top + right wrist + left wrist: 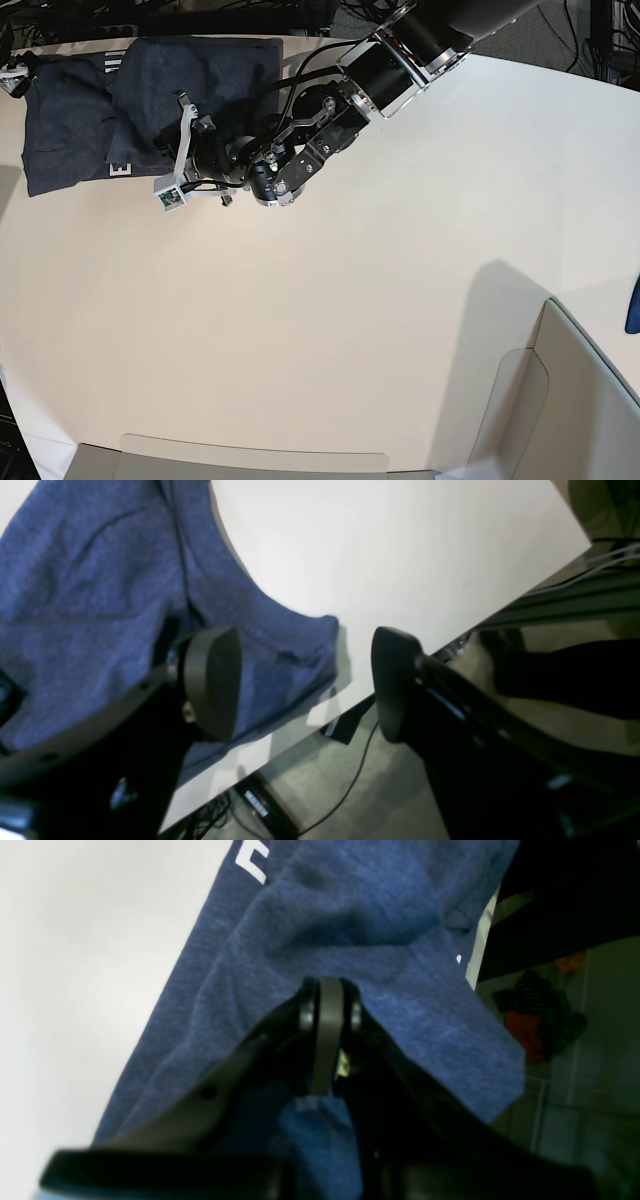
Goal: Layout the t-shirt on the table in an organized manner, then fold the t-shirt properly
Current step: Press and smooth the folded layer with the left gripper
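The t-shirt lies bunched in a folded heap at the far left corner of the table, with pale lettering along its near edge. My left gripper is shut and empty above the t-shirt. From the base view its fingers are dark against the cloth. My right gripper stands open at the table's edge. One of its pads hangs over a corner of the t-shirt, the other over the floor.
Grey-beige box walls stand at the near right and along the near edge. A blue cloth scrap shows at the right border. Cables and a black frame bar lie below the table edge.
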